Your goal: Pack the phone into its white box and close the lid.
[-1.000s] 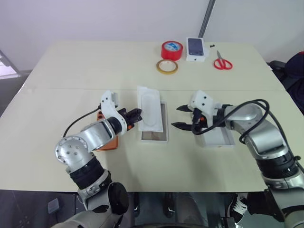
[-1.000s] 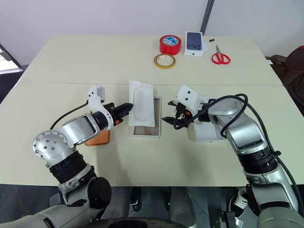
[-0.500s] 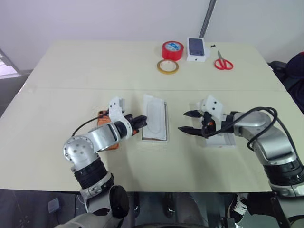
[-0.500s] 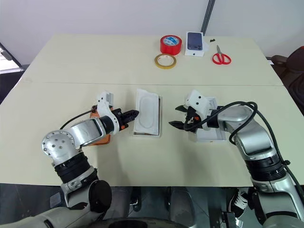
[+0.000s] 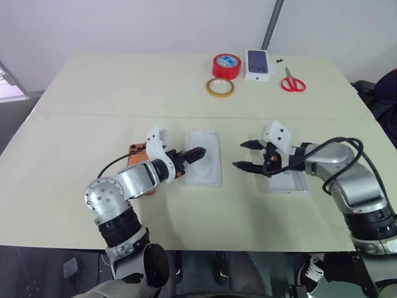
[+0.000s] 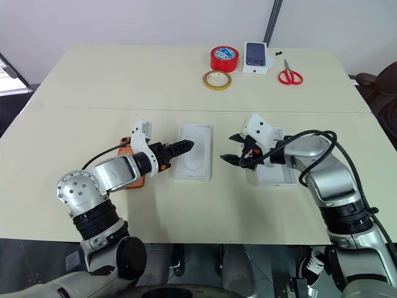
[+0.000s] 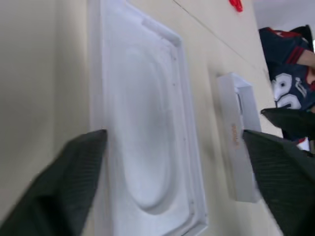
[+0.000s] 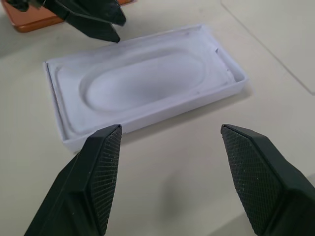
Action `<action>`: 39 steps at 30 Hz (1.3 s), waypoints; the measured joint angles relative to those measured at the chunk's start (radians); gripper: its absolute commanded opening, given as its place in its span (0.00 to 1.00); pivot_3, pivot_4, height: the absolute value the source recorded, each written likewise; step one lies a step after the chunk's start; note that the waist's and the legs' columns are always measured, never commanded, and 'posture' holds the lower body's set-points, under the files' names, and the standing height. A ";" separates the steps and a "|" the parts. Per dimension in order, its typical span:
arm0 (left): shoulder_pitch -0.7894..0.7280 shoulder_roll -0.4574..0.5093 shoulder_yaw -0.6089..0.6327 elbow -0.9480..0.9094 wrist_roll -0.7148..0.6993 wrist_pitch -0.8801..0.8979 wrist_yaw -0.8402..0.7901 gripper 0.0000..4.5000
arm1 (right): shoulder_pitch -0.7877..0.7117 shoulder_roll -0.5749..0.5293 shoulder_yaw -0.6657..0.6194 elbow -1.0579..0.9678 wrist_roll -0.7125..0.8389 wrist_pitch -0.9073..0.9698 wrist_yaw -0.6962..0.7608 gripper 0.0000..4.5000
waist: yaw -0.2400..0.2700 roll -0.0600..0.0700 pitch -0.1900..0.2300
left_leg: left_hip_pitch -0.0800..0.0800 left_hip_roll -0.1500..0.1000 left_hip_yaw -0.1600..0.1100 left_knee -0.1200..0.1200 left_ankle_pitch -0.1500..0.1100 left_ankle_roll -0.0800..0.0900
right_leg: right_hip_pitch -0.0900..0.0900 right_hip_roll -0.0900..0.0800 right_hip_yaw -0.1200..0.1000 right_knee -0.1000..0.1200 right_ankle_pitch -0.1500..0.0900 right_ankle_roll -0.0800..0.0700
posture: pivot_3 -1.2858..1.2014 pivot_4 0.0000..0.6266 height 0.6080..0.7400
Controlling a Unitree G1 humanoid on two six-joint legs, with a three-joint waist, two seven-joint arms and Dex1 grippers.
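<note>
And the left gripper (image 5: 195,153) springs wide, dropping the white moulded insert (image 5: 204,165) flat into the white box (image 6: 194,176), right gripper (image 5: 247,155) open nearby, the phone (image 5: 137,177) waiting left, unpacked.

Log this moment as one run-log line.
white moulded insert: seated in white cardboard box | copper-orange phone: on table | left end effector: open | right end effector: open

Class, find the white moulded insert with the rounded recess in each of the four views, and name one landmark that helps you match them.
Left eye: insert, centre, lying in the white box.
Right eye: centre.
Left wrist: ahead of the fingers.
Right wrist: across the upper middle.
Landmark: left gripper at the insert's edge.
</note>
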 measured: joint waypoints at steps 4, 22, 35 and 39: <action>0.000 0.009 0.001 -0.021 -0.031 0.000 0.000 1.00 | -0.036 0.013 0.018 0.027 -0.025 0.007 -0.037 0.47 | 0.000 0.000 0.000 | 0.000 0.000 0.000 0.000 0.000 0.000 | 0.000 0.000 0.000 0.000 0.000 0.000 | 0.52 0.24 0.93; 0.396 0.875 -0.300 -0.210 0.268 -0.500 -0.505 1.00 | -0.308 0.367 0.330 0.264 -0.277 0.054 -0.266 0.00 | -0.025 0.001 0.000 | -0.005 0.002 0.003 -0.003 -0.001 -0.006 | -0.011 -0.003 0.001 0.003 0.001 -0.001 | 0.52 0.24 0.93; 0.636 0.899 -0.180 -0.271 0.293 -0.692 -0.690 1.00 | -0.370 0.454 0.363 0.519 -0.420 -0.056 -0.350 0.00 | -0.031 0.002 0.000 | -0.010 0.002 0.003 -0.005 0.000 -0.008 | -0.015 -0.002 0.001 0.003 0.001 -0.002 | 0.52 0.24 0.93; 0.642 0.866 -0.141 -0.269 0.278 -0.667 -0.658 1.00 | -0.359 0.451 0.360 0.497 -0.420 -0.083 -0.314 0.00 | -0.030 0.002 0.000 | -0.011 0.002 0.003 -0.005 0.001 -0.007 | -0.015 -0.002 0.001 0.003 0.001 -0.002 | 0.52 0.24 0.93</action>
